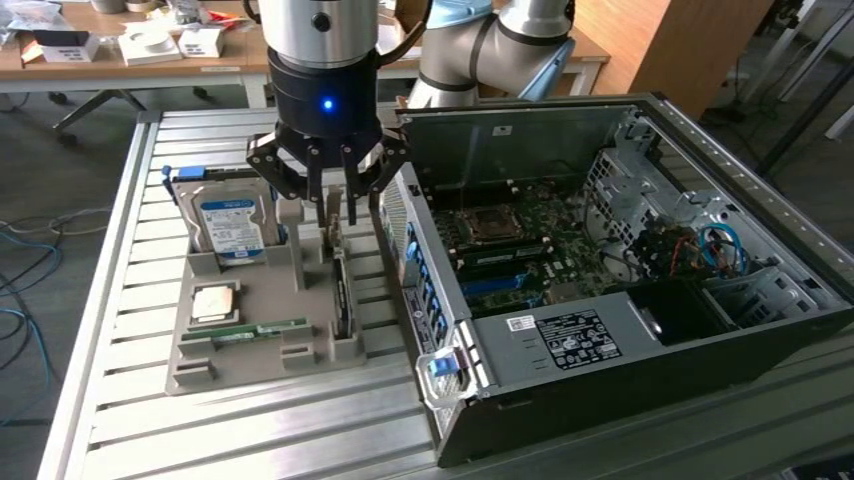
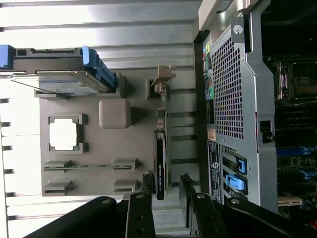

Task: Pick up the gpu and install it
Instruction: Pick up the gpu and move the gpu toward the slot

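Exterior view: the black multi-fingered hand [image 1: 334, 205] hovers, fingers spread and empty, above the thin, dark, edge-on gpu card [image 1: 342, 292]. The card stands slotted in the grey moulded tray [image 1: 274, 290] on the slatted metal desk [image 1: 120, 300], just beside the open black computer case [image 1: 534, 420].

Wrist view: the hand [image 2: 166, 213] straddles the line of the gpu card [image 2: 161, 166]. A good grasp probably means descending square to its faces, centred along its length.
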`<action>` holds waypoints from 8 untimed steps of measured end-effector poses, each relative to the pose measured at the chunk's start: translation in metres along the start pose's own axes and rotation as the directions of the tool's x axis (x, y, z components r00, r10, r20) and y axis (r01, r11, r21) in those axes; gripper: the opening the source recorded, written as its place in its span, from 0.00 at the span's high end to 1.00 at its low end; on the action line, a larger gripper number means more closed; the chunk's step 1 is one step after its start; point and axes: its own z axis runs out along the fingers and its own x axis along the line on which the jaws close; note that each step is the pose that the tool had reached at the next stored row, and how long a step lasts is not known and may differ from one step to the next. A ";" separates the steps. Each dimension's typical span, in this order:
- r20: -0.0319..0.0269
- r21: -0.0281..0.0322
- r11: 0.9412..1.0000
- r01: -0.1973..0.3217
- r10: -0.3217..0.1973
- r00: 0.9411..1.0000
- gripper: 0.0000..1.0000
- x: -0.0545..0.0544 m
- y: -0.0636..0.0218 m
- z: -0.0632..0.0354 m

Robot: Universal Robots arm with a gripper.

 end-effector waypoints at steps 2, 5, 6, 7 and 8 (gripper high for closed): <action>0.000 0.000 1.000 0.000 0.000 1.000 0.64 0.000 0.0000 0.0000; 0.000 0.000 1.000 0.000 0.000 1.000 0.64 0.000 0.0000 0.0000; 0.000 0.000 1.000 0.000 0.000 1.000 0.64 0.000 0.0000 0.0000; 0.000 0.000 1.000 0.000 0.000 1.000 0.64 0.000 0.0000 0.0000; 0.000 -0.001 1.000 0.000 0.000 1.000 0.64 0.000 0.0000 0.0002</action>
